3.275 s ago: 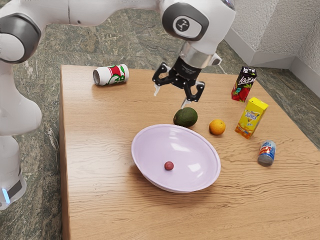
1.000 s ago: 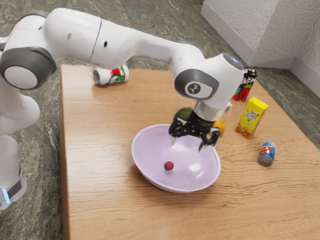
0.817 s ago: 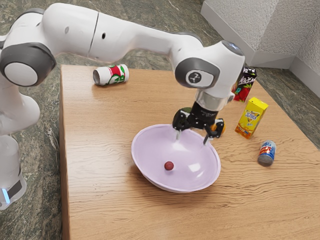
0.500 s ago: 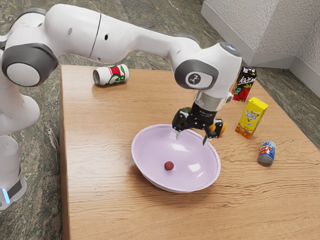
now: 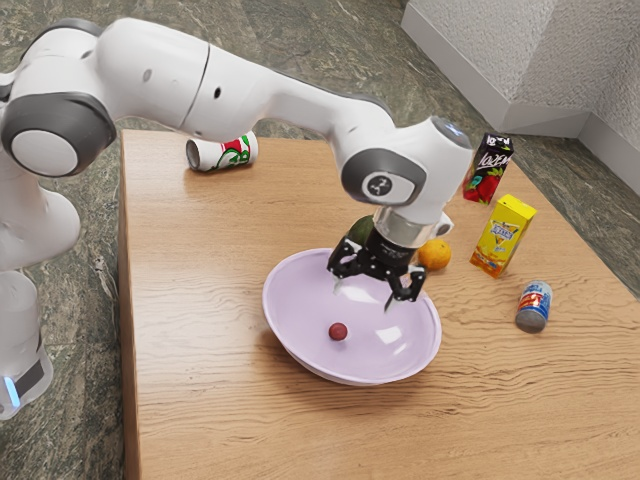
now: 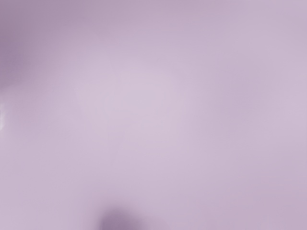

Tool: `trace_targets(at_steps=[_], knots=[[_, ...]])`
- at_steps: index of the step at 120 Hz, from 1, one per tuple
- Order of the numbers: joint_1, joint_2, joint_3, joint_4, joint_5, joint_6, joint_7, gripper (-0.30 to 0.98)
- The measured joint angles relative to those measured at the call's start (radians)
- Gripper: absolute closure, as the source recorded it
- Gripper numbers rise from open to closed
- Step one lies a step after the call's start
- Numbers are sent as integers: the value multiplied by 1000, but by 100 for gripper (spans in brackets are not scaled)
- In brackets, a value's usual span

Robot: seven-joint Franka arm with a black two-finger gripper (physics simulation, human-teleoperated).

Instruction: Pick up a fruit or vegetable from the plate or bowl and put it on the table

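Observation:
In the exterior view, my gripper (image 5: 363,299) stands open over the far part of the lilac bowl (image 5: 300,345), its two fingertips apart with nothing between them. A small dark red round fruit (image 5: 338,331) lies inside the bowl, nearer the exterior view's lower edge than the fingertips and apart from them. The bowl rests on the wooden table (image 5: 200,400). In the wrist view the bowl's pale lilac surface (image 6: 144,105) lies close under my hand, with dark shadows on it.
Behind the gripper are a partly hidden avocado (image 5: 361,230) and an orange (image 5: 435,254). Toward the exterior view's right stand a yellow carton (image 5: 502,237), a dark carton (image 5: 488,170) and a small can (image 5: 533,307). A white-and-red can (image 5: 222,151) lies at the far left.
Over the last half second my hand has moved toward the exterior view's left and a little lower, uncovering more of the orange. Earlier it came forward from beyond the avocado. The red fruit has stayed put.

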Motion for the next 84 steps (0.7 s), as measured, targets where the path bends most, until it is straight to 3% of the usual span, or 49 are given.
trace_targets(at_steps=[34, 84], knots=[[-7, -8, 3, -45, -30, 55, 82, 0], [-55, -78, 4, -124, -25, 85, 144, 0]])
